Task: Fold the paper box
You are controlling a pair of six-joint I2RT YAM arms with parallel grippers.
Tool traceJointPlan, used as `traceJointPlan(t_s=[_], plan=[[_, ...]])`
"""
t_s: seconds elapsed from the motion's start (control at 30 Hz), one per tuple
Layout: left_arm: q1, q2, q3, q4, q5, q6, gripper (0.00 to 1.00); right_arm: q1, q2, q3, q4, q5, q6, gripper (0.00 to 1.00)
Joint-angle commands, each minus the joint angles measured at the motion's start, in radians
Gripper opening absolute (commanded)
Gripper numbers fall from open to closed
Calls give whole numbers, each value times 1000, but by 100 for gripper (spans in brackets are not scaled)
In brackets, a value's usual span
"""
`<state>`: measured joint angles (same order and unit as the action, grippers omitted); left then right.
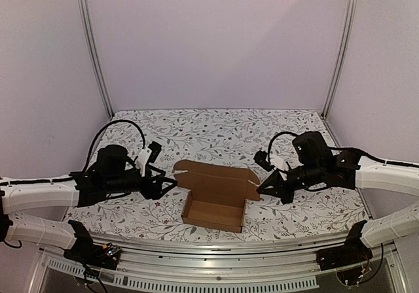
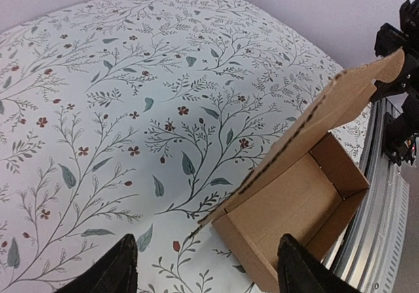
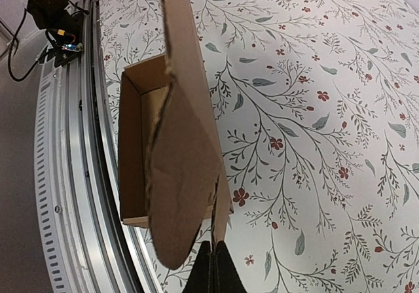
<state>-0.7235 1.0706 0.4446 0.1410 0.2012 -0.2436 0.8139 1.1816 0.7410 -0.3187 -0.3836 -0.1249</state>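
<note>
While its lid stands raised, the paper box (image 1: 215,201) sits as a shallow oblong tray of plain matte brown cardboard near the table's front edge, on a white cloth (image 1: 216,133) printed with grey leafy twigs and small red flowers. Black left gripper (image 2: 205,267) hovers just beside it, fingers spread apart. Right gripper (image 3: 213,270) has its fingers pinched together on the lid's thin side flap

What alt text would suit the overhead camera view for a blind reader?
A half-folded plain brown cardboard box sits on a floral-patterned table, its lid flap raised behind the open tray. Two black-and-white robot arms reach in from the sides: the left gripper open beside the box, the right gripper pinching the lid's side tab.
</note>
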Motion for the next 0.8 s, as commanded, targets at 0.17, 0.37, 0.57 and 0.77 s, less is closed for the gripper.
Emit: traceJointPlan(t_s=[0.17, 0.37, 0.57, 0.77], plan=[[10, -6, -28, 81, 113, 53, 64, 28, -38, -11, -8, -45, 6, 0], [10, 3, -23, 90, 126, 62, 60, 41, -53, -11, -12, -55, 14, 0], [10, 6, -27, 89, 163, 68, 43, 45, -68, -6, -16, -55, 21, 0], [10, 8, -18, 87, 206, 62, 22, 48, -64, -2, -16, -48, 24, 0]])
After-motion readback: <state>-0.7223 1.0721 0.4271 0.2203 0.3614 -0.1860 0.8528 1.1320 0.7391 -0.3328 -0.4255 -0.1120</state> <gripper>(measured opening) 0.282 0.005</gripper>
